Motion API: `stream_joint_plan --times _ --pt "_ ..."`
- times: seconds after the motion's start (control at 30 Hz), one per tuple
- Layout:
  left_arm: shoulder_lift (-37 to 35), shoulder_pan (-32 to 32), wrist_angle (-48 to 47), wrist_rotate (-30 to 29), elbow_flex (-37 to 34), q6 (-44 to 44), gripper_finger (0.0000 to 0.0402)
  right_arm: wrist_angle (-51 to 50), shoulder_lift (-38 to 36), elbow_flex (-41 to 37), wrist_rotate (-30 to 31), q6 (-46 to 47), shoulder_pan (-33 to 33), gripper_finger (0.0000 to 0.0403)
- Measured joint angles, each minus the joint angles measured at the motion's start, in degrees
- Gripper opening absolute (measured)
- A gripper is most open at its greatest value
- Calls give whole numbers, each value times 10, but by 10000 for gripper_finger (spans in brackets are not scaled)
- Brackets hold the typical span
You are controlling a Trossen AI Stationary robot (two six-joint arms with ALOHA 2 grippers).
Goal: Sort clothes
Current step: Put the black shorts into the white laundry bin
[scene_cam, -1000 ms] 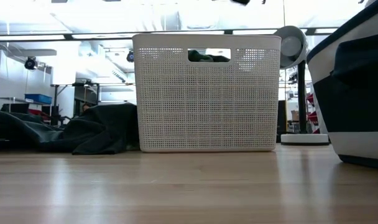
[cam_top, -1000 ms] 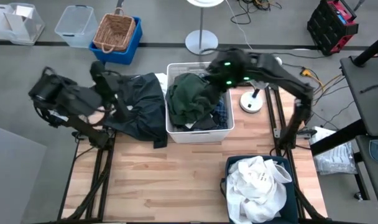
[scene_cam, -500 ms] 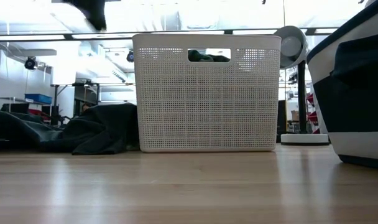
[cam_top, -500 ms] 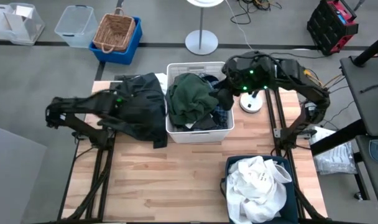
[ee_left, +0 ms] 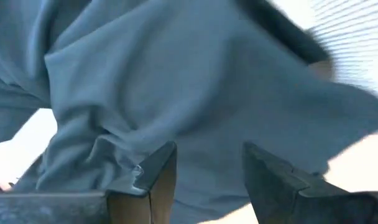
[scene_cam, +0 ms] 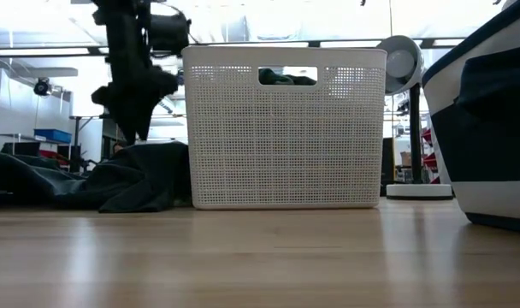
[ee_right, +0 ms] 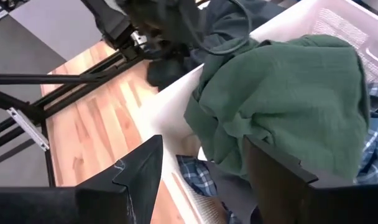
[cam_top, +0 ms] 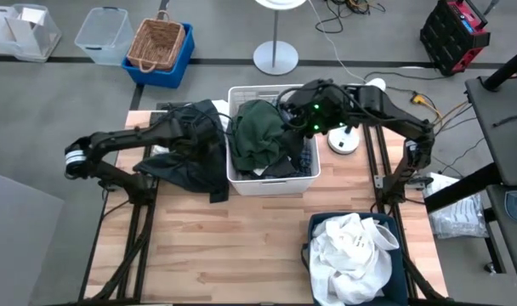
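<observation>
While the white pile [cam_top: 354,255] sits sorted in the blue bin [cam_top: 395,270] at the table's [cam_top: 233,246] 5 o'clock corner, the live work is farther back, in the white bin [cam_top: 271,182] near 12 o'clock. The right gripper [cam_top: 294,117] hangs over that bin's right edge, its fingers [ee_right: 130,180] spread and holding nothing, facing the green piece [ee_right: 288,106] heaped on top with the plaid shirt [ee_right: 198,177] under it. To do this well, I judge it should drop onto the highest fold of the green cloth alone, pinch only that layer, and lift straight up so the plaid stays behind. The left gripper [cam_top: 190,136] hovers just above the dark heap [cam_top: 186,153] at 10 o'clock; its fingers [ee_left: 155,180] stand parted with grey cloth [ee_left: 195,93] close in front, gripping nothing I can see. The left arm should keep clear of the bin's rim.
</observation>
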Motion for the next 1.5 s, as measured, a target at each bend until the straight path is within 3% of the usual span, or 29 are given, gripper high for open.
stream_joint_plan --times 0.2,0.33,0.47,0.57,0.67,0.77,0.9,1.17,1.3,1.5 --pt "0 32 114 -22 -67 62 158 5 2 0 0 5 6 210" --pt "0 44 221 -21 -113 69 158 5 2 0 0 8 6 210" --pt "0 54 267 -22 -161 69 152 5 2 0 1 14 6 210" --pt "-1 55 267 -22 -192 71 110 5 2 0 1 14 6 210" --pt "-1 54 267 -18 -213 78 27 5 2 0 5 10 6 210" --pt "-10 54 253 16 -209 70 10 5 2 0 6 3 6 210" --pt "-56 33 164 43 -144 54 2 5 2 0 6 -5 6 210" --pt "-154 -18 -42 -19 83 45 1 9 4 0 7 -42 6 210" --pt "-170 -47 -77 -42 189 48 0 38 16 0 14 -89 6 210" --pt "-164 -96 -48 -65 296 80 0 135 51 0 31 -178 10 215"
